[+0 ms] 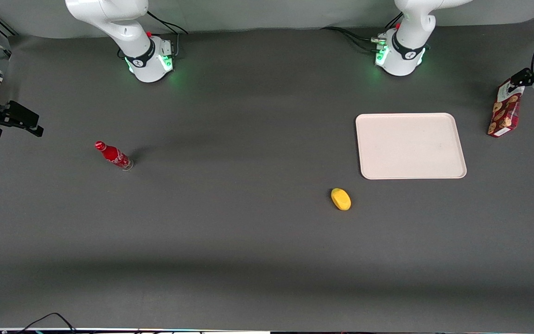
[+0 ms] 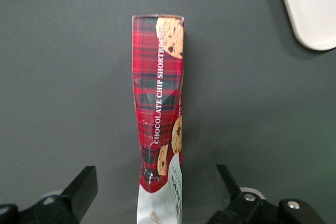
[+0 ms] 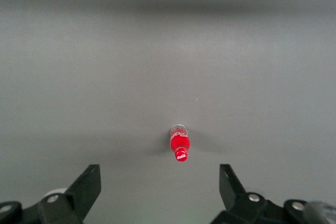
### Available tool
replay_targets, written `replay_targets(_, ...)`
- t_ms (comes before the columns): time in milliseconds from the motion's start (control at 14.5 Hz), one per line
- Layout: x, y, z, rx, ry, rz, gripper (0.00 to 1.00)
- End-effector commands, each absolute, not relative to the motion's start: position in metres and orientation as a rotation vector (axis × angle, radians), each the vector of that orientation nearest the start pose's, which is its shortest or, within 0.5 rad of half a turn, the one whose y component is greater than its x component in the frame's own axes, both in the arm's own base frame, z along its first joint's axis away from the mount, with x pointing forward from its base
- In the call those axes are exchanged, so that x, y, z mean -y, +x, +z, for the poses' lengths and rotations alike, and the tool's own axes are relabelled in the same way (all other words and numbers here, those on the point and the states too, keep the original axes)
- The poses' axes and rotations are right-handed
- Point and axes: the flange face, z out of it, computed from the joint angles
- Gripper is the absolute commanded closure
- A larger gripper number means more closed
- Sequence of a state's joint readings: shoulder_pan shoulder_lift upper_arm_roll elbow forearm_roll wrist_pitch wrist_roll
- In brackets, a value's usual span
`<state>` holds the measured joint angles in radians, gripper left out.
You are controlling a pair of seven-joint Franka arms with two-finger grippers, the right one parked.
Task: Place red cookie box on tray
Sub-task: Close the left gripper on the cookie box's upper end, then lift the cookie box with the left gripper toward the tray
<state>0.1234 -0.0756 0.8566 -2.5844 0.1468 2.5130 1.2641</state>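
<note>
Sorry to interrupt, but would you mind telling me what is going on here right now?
The left arm is working on the red cookie box, which stands on end on the table beside the tray, toward the working arm's end. Its end effector is open, with one finger on each side of the box, not closed on it. The tray holds nothing yet. A yellow object and a red bottle sit elsewhere.

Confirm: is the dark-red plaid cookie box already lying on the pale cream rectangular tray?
No. The dark-red plaid cookie box stands on the table beside the pale cream rectangular tray, under the tool.
</note>
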Motion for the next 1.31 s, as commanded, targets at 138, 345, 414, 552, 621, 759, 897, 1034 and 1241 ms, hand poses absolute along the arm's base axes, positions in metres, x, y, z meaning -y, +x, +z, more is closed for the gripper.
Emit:
replay_targets(138, -0.363, 0.243, 0.245, -0.659, -3.029, 0.139, 0.00)
replay_targets(345, -0.360, 0.244, 0.237, -0.655, -3.040, 0.164, 0.00)
replay_targets(414, -0.358, 0.247, 0.235, -0.650, -3.047, 0.161, 0.00)
replay_targets(552, -0.355, 0.251, 0.231, -0.666, -3.040, 0.175, 0.00)
replay_targets(621, -0.355, 0.253, 0.230, -0.673, -3.033, 0.174, 0.02)
replay_targets(759, -0.350, 0.259, 0.227, -0.699, -3.027, 0.184, 0.08)
replay_targets(897, -0.345, 0.265, 0.224, -0.681, -3.044, 0.169, 0.15)
replay_targets(1034, -0.344, 0.269, 0.221, -0.690, -3.024, 0.164, 0.27)
replay_targets(1241, -0.346, 0.269, 0.219, -0.707, -3.011, 0.173, 0.49)
